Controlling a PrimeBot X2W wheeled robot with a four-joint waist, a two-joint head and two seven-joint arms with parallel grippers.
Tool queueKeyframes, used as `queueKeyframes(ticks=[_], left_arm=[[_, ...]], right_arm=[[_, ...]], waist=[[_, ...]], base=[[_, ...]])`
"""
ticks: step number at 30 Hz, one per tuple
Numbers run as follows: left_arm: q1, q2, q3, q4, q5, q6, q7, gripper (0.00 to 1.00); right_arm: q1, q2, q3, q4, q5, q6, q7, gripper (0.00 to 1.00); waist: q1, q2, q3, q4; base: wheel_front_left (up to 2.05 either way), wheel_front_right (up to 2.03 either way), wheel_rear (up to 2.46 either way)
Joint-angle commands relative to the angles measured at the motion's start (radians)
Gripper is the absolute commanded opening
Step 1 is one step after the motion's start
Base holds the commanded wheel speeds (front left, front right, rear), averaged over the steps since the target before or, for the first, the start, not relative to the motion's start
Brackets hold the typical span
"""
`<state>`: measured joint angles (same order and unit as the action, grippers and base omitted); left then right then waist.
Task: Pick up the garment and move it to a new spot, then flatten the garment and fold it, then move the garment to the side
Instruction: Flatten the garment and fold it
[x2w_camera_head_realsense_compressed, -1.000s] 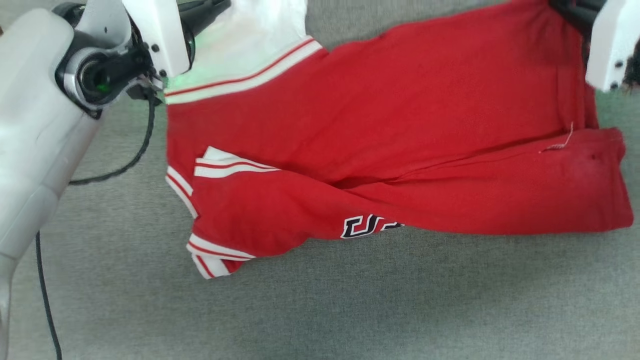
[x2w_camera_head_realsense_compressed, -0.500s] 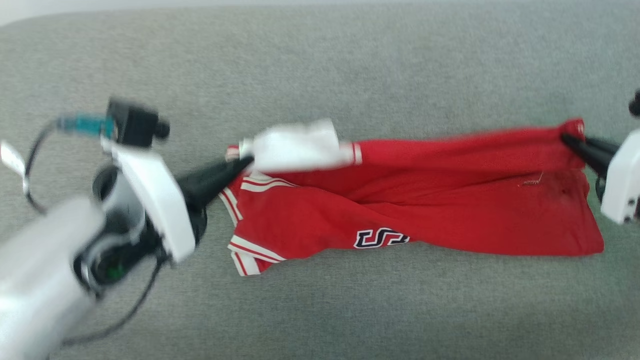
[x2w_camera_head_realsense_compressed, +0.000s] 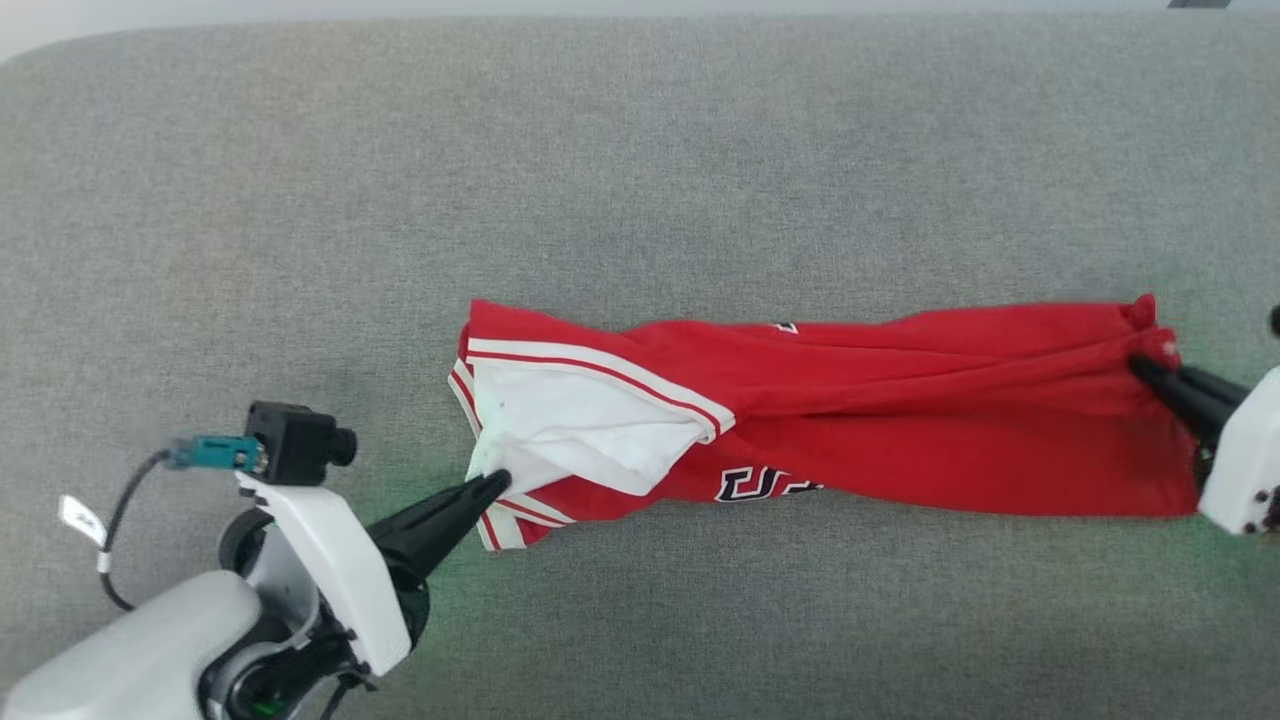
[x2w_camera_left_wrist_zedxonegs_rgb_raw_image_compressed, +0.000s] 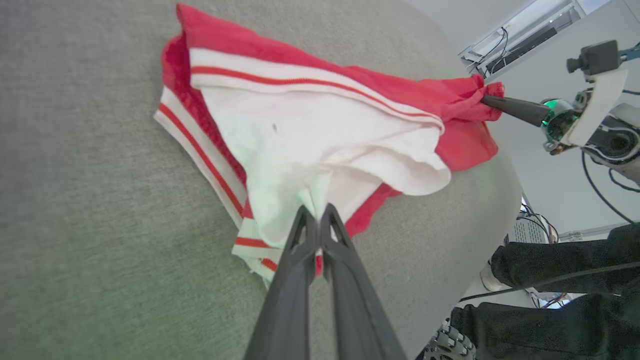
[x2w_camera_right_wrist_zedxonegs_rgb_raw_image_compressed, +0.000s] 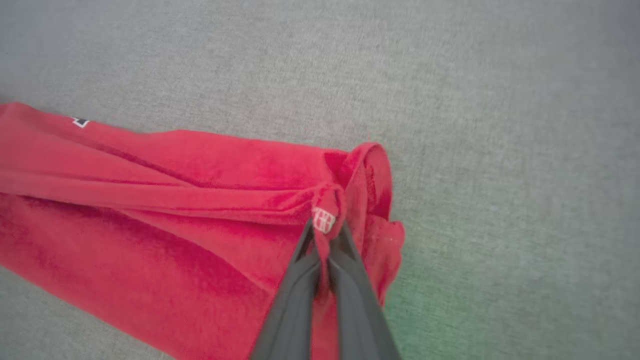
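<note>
**Over folds the jersey, pulled long**

Folded over since a second ago, the bright red soft jersey garment (x2w_camera_head_realsense_compressed: 900, 420) lies stretched mid-way across the grey woven surface (x2w_camera_head_realsense_compressed: 640, 180). The left gripper (x2w_camera_head_realsense_compressed: 495, 485) pinches its white sleeve (x2w_camera_head_realsense_compressed: 580, 430) and the right gripper (x2w_camera_head_realsense_compressed: 1140, 365) pinches the opposite end, both clamped tight. Folding looks to be in hand; next, the left gripper needs to let go of the sleeve.

Even bright light, sharp; faint green glow.

The letters (x2w_camera_head_realsense_compressed: 765, 484) on the garment (x2w_camera_head_realsense_compressed: 950, 430) are half tucked under a fold, so I cannot read the word. My right arm (x2w_camera_head_realsense_compressed: 1240, 460) runs off the side of the head view, just behind my right gripper (x2w_camera_head_realsense_compressed: 1140, 365). The little white tag (x2w_camera_right_wrist_zedxonegs_rgb_raw_image_compressed: 323, 219) by its tips has marks too tiny to read. The right wrist view cuts the garment off at its left edge. The left wrist view cuts off a person's dark legs (x2w_camera_left_wrist_zedxonegs_rgb_raw_image_compressed: 560, 265) at its edge.
</note>
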<state>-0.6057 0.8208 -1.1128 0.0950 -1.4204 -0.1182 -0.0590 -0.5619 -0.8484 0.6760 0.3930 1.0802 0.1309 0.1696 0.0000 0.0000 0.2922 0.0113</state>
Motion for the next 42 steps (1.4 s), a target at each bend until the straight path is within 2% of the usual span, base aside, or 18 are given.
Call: queueKeyframes(ticks=[1,6,11,12,13,14,16,18,24,32,37,42], left_arm=[[0.012,-0.011,0.000,0.017,0.006,0.003,-0.011,0.00],[0.008,-0.078,-0.003,0.109,0.010,-0.003,-0.040,0.00],[-0.020,-0.122,-0.021,0.193,0.040,-0.008,-0.049,0.00],[-0.022,-0.127,-0.019,0.203,0.040,-0.008,-0.056,0.00],[-0.022,-0.133,-0.016,0.209,0.040,-0.009,-0.066,0.24],[-0.021,-0.136,-0.013,0.214,0.042,-0.010,-0.076,0.36],[-0.015,-0.138,-0.017,0.219,0.049,-0.011,-0.092,0.55],[-0.003,-0.136,-0.012,0.219,0.053,-0.012,-0.119,1.00],[0.065,-0.143,0.009,0.208,0.052,-0.013,-0.181,1.00],[0.173,-0.198,0.077,0.262,0.064,-0.012,-0.205,1.00],[0.272,-0.271,0.251,0.313,0.194,0.002,-0.207,1.00],[0.377,-0.345,0.467,0.323,0.392,-0.001,-0.207,1.00]], right_arm=[[0.008,0.011,-0.006,0.008,-0.014,0.000,-0.004,0.00],[-0.013,0.075,-0.016,0.054,-0.059,0.000,-0.008,0.00],[-0.032,0.110,-0.013,0.085,-0.090,0.000,0.002,0.02],[-0.034,0.112,-0.013,0.084,-0.091,0.000,0.005,0.27],[-0.033,0.109,-0.014,0.080,-0.091,0.000,0.007,0.70],[-0.027,0.104,-0.010,0.074,-0.091,0.000,0.012,1.00],[-0.013,0.088,-0.015,0.058,-0.086,0.000,0.019,1.00],[0.005,0.069,-0.023,0.040,-0.075,0.000,0.030,1.00],[0.071,0.029,-0.073,0.039,-0.048,0.000,0.054,1.00],[0.148,0.052,-0.118,0.142,0.015,0.000,0.094,1.00],[0.184,0.064,-0.149,0.211,0.049,0.000,0.105,1.00],[0.188,0.076,-0.165,0.266,0.072,0.000,0.136,1.00]], waist=[[0.0000,0.0000,0.008,-0.002],[0.0000,0.0000,0.039,-0.013],[0.0000,0.0000,0.051,-0.015],[0.0000,0.0000,0.050,-0.014],[0.0000,0.0000,0.048,-0.013],[0.0000,0.0000,0.043,-0.011],[0.0000,0.0000,0.031,-0.006],[0.0000,0.0000,0.016,0.001],[0.0000,0.0000,-0.049,0.038],[0.0000,0.0000,-0.117,0.104],[0.0000,0.0000,-0.154,0.151],[0.0000,0.0000,-0.173,0.177]], base=[[0.00,0.00,0.00],[0.00,0.00,0.00],[0.00,0.00,0.00],[0.00,0.00,0.00],[0.00,0.00,0.00],[0.00,0.00,0.00],[0.00,0.00,0.00],[0.00,0.00,0.00],[0.00,0.00,0.00],[0.00,0.00,0.00],[0.00,0.00,0.00],[0.00,0.00,0.00]])
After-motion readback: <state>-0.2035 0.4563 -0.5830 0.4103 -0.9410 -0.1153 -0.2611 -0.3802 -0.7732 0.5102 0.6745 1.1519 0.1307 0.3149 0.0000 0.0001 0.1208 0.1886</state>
